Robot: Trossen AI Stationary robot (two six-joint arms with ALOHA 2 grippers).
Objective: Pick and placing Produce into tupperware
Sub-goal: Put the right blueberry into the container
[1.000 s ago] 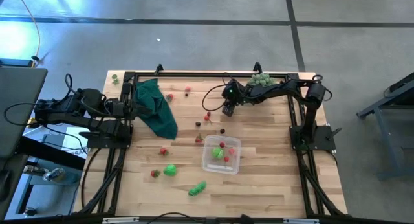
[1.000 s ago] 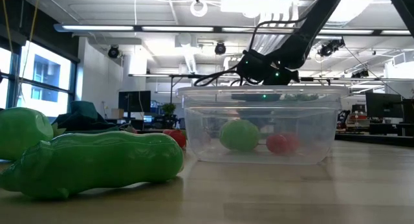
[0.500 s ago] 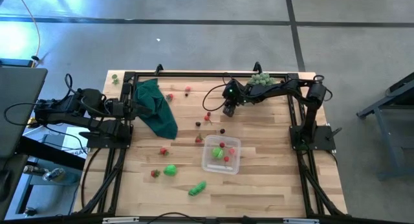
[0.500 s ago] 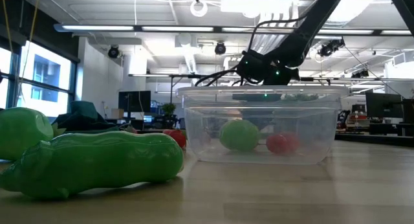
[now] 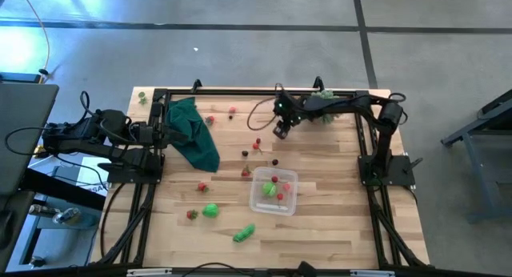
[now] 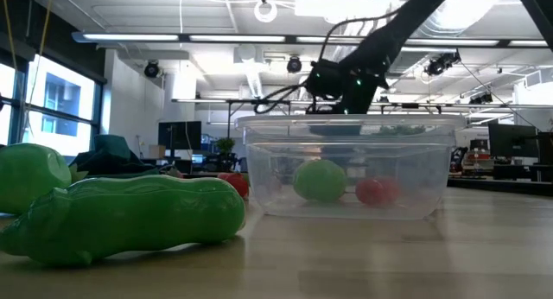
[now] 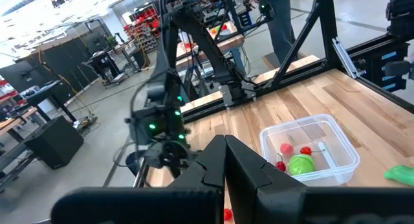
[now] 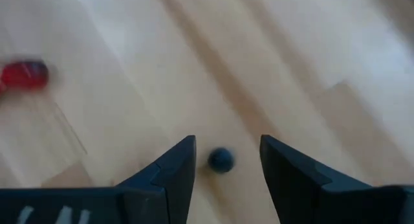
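Wood table, largest item on it a dk green cloth near the left arm's side. Clear tupperware sits mid-table toward the front, upright, w/ a green piece + red bits inside. Loose produce scattered around: green pod and green lump in front-left of the tub, small red pcs across the middle. Right gripper is over the back-centre of the table, fingers apart, holding nothing; a dark berry lies on the wood btwn them. Left gripper parked at the left edge by the cloth, fingers closed together, empty.
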